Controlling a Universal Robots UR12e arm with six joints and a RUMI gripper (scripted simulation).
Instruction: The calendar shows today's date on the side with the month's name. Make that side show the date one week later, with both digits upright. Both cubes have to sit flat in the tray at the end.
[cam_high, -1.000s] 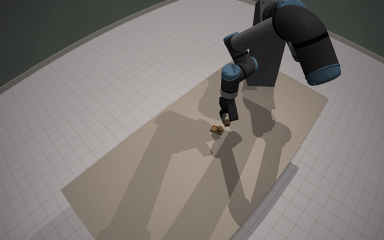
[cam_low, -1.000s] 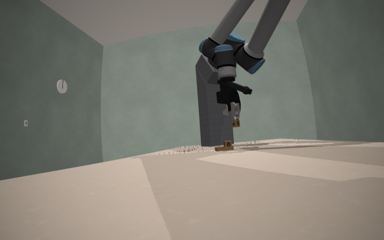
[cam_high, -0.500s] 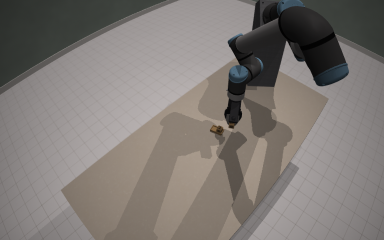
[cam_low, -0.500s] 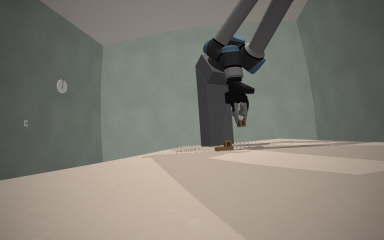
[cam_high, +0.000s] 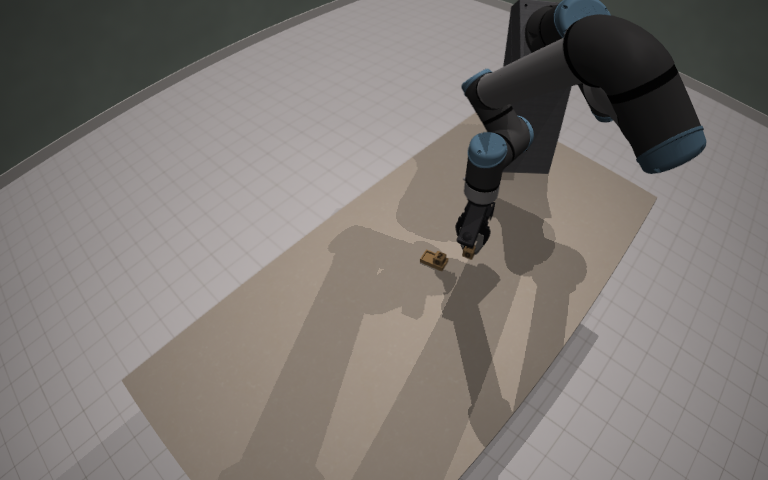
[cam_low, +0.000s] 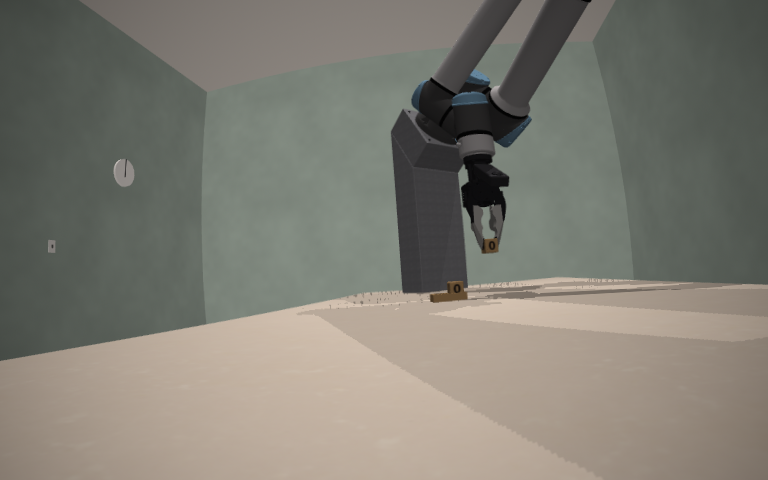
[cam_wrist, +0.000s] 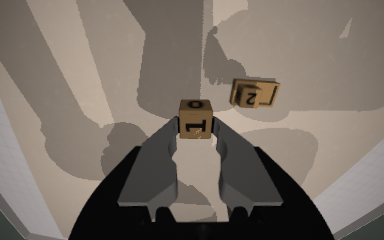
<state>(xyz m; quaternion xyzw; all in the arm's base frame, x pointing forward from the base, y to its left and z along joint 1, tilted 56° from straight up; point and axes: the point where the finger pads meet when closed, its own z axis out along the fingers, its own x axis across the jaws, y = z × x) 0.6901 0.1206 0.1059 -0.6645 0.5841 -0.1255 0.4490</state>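
My gripper (cam_high: 468, 247) (cam_low: 490, 243) (cam_wrist: 195, 117) is shut on a wooden cube (cam_high: 468, 253) (cam_low: 491, 246) (cam_wrist: 195, 123) and holds it in the air, to the right of the tray in the top and exterior views. The held cube shows a 0 toward the exterior camera. The wrist view shows a sideways 1 and a foreshortened 0 on it. The wooden tray (cam_high: 427, 258) (cam_low: 437, 297) (cam_wrist: 270, 93) holds the other cube (cam_high: 439, 258) (cam_low: 455, 288) (cam_wrist: 249, 96) at its right end in the top and exterior views. That cube shows a 0 toward the exterior camera and a 2 on top. I cannot read a month's name.
The grey robot pedestal (cam_high: 532, 135) (cam_low: 436, 226) stands behind the tray in the exterior view. The arm's dark shadows cross the table top (cam_high: 198, 367) (cam_low: 169, 396) around the tray. A clock (cam_low: 124, 172) hangs on the left wall.
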